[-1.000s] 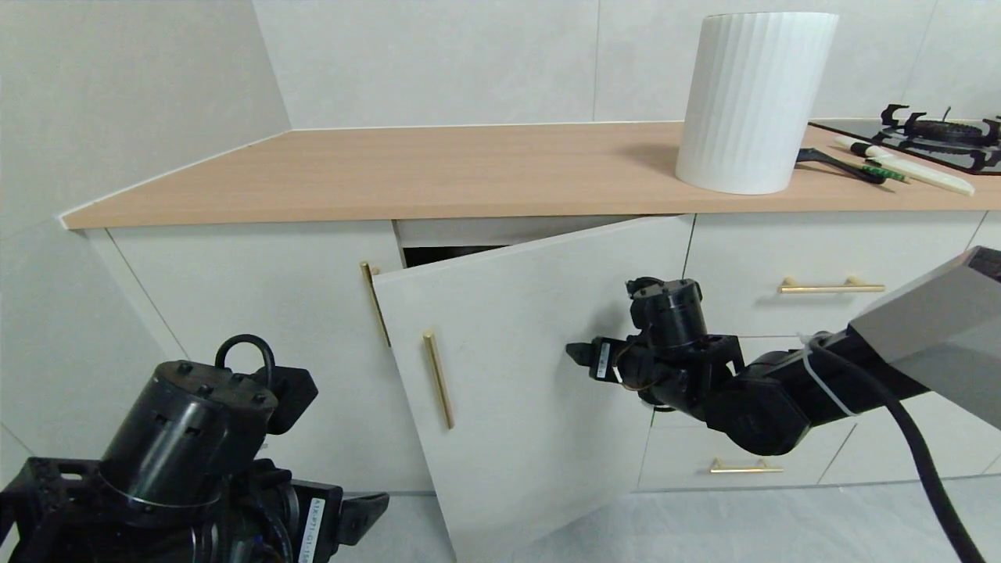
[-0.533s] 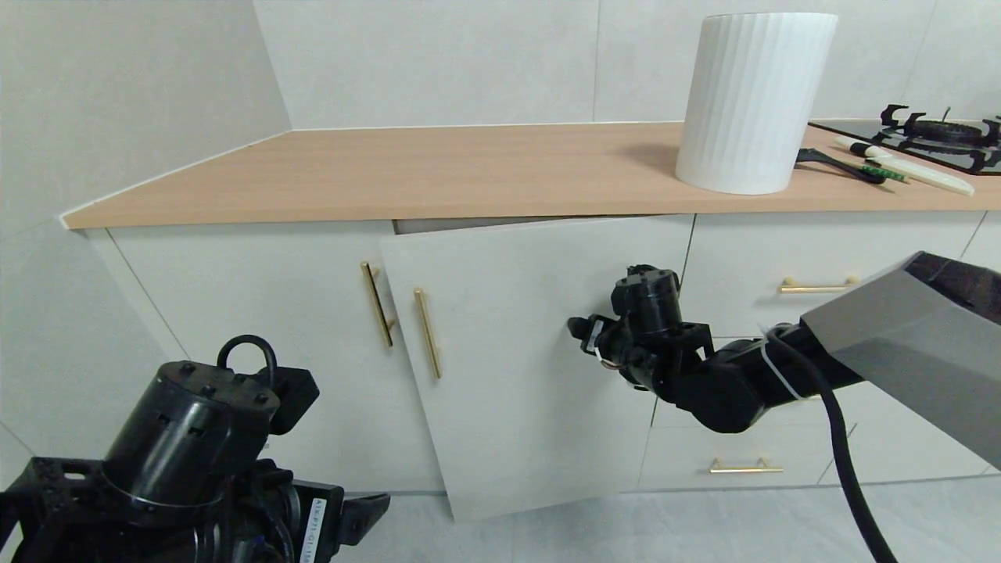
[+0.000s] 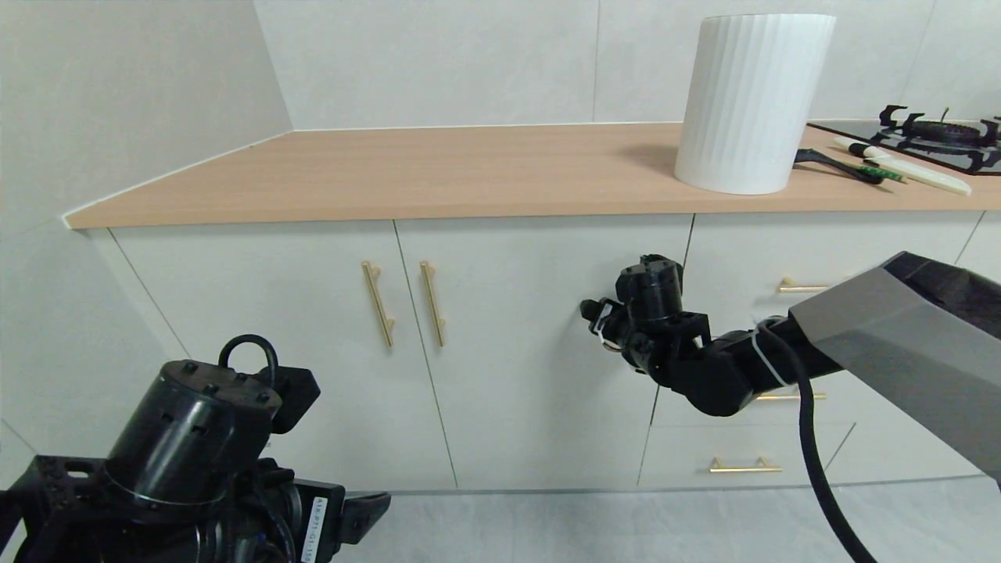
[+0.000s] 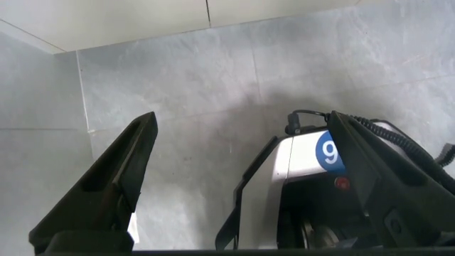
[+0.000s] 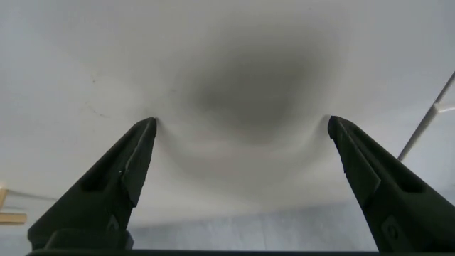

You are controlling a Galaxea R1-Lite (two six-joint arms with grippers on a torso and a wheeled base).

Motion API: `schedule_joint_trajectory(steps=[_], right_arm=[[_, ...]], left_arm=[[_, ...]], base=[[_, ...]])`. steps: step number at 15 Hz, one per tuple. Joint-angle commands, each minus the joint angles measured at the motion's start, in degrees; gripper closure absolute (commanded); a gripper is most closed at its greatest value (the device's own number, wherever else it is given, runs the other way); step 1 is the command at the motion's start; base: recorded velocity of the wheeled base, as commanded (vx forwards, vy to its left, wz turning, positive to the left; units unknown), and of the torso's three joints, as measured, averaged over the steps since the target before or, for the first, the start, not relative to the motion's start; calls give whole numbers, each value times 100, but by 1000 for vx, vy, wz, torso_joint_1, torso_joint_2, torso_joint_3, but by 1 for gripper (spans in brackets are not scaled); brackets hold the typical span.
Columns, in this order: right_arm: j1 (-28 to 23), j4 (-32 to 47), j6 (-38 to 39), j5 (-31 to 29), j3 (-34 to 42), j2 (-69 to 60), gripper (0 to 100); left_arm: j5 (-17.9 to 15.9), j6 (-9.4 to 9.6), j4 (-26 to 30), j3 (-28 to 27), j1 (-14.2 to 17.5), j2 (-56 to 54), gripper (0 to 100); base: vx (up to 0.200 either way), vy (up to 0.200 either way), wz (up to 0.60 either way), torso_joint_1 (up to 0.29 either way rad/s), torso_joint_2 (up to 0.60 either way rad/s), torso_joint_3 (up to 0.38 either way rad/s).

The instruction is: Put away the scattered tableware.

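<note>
The right claw [image 3: 594, 317] rests its fingertips against a closed cabinet door [image 3: 539, 367], well to the side of the door's brass handle [image 3: 432, 303] — its two fingers are spread wide and grip nothing, both tips touching the flat panel. The door sits flush under a wooden counter [image 3: 391, 172]. Up on that counter the scattered utensils [image 3: 884, 168] lie in a loose bunch between a tall, ribbed white canister [image 3: 747, 102] and the black hob [image 3: 931, 133]. They are a black spatula [image 3: 833, 163] with one end just beside the canister's base, a slim green-patterned tool [image 3: 885, 173], and a longer cream-white tool [image 3: 927, 177] nearest the hob. The left claw [image 4: 242, 117] hangs low at the robot's left side, above the grey tiled floor [image 4: 213, 85] — its fingers are likewise wide apart and empty, well away from door and counter.
</note>
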Motion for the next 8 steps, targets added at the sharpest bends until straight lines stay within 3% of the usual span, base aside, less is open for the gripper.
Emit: schedule_joint_trajectory(steps=[1,4,6,7,8], right_arm=[[-42,-65,11,-36,-21,-17,0],[-15,23,-15,245,471,-588,0],[-7,278,-147,1387,1500,-1582,0],[-7,278,-147,1387,1500,-1582,0],[-33,709,-595,2688,2256,-2566,0]], left_arm=[[4,-7,2,6,0,1,0],[4,-7,-16,-2,0,-8,0],[4,-16,-24,-11,0,-52,0],[4,-16,-24,-11,0,-52,0],[13,-25,-24,-38,8,-158,0]], base=[[0,0,0,0,0,0],[0,0,0,0,0,0],[0,0,0,0,0,0],[0,0,0,0,0,0],[0,0,0,0,0,0]])
